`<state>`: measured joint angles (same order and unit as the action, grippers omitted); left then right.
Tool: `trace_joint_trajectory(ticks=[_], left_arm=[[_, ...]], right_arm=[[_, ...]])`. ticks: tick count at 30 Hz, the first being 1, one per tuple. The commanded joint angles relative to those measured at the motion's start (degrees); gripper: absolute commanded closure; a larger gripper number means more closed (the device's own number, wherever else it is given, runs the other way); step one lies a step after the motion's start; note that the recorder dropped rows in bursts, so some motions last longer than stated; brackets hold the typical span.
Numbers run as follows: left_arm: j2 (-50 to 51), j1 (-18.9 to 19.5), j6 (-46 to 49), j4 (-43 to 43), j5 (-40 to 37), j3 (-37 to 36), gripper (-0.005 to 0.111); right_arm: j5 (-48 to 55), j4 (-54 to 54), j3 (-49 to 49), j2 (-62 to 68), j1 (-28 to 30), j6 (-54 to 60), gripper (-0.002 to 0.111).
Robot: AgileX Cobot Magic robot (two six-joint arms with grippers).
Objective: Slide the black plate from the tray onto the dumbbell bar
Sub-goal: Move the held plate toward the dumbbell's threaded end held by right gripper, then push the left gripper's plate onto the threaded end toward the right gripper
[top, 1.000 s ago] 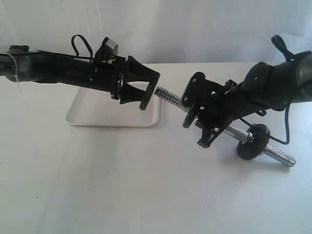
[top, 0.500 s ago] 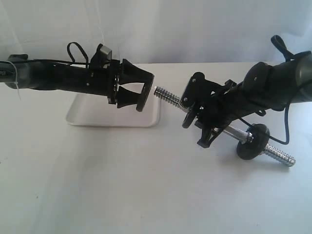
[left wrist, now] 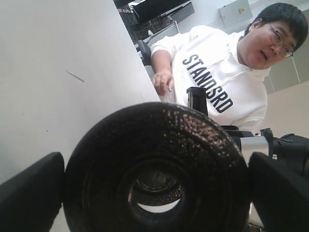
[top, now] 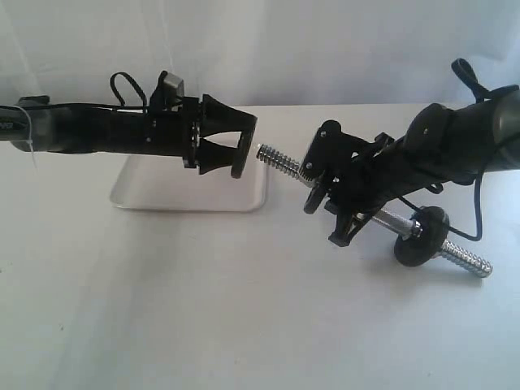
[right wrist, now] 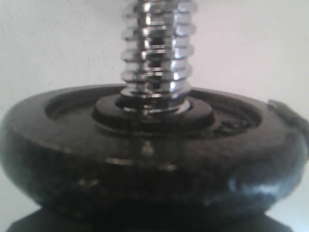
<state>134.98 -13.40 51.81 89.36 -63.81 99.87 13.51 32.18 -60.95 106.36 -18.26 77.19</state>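
Black plate (top: pixel 238 158) hangs in the air just off the free threaded tip of the dumbbell bar (top: pixel 280 161), turned on edge so its flat face looks at that tip. It is not on the thread; whether the rim brushes the tip I cannot tell. The left gripper (top: pixel 241 149) has it clamped across its width, one finger on each side of the rim, jaws spread wide around it. From the left wrist view the plate fills the space between the two dark fingers, with its centre hole showing light through.

The bar itself is lifted off the white table (top: pixel 203 317) and slants down away from the plate. The right gripper (top: pixel 318 180) is closed on it a little way back from the tip; exactly where the pads bite is hidden. A black disc (top: pixel 422 236) with a silvery nut sits near the bar's far, lower end.

The tray (top: pixel 162 195) lies flat on the table beyond the bar's free tip, below the plate.

A person in a white hoodie (left wrist: pixel 217 82) sits behind the bar
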Motion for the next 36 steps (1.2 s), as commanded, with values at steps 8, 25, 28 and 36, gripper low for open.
trace_joint_trajectory(ticks=[8,25,28,36], left_arm=[[-1.3,-2.0,2.2,4.0,-0.2,0.2,0.107],[-1.3,-3.3,3.3,4.4,-4.5,0.2,0.107],[-1.3,-3.3,3.3,2.7,-3.2,0.2,0.107],[-1.3,-3.3,2.9,1.1,-1.5,0.2,0.107]], right_arm=[[-6.2,1.2,-1.9,-2.6,0.1,0.5,0.108],[-4.6,1.2,-1.9,-2.6,0.1,2.6,0.108],[-4.6,1.2,-1.9,-2.6,0.1,2.6,0.108],[-5.0,1.2,-1.9,-2.6,0.1,2.6,0.108]])
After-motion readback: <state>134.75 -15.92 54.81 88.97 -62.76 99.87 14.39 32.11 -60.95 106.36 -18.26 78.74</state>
